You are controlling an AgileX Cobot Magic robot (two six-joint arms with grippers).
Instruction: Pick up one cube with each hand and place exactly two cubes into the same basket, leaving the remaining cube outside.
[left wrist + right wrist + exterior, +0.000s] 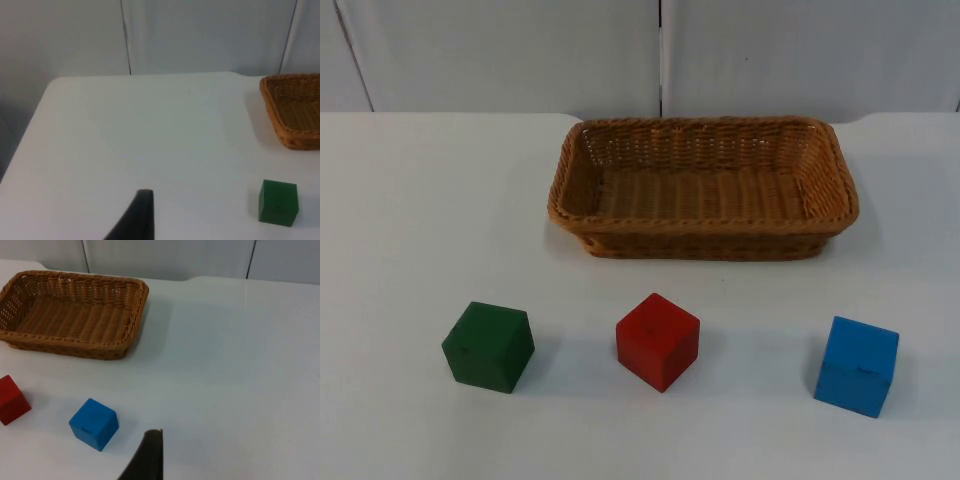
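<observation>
Three cubes (pixel 658 341) in row; basket (pixel 703 238) long axis parallel, behind.

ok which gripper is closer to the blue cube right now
Right. The blue cube lies well below the right gripper's fingertip. The left gripper's fingertip is high up, at the table's other side.

The white surface (pixel 410 200) carries four things, well apart from one another. A woven basket (pixel 703 240) sits toward 12 o'clock. Three cubes stand in a row nearer 6 o'clock: green cube (pixel 488 346) at 8, red cube (pixel 658 341) at 6, blue cube (pixel 857 366) at 4.
</observation>
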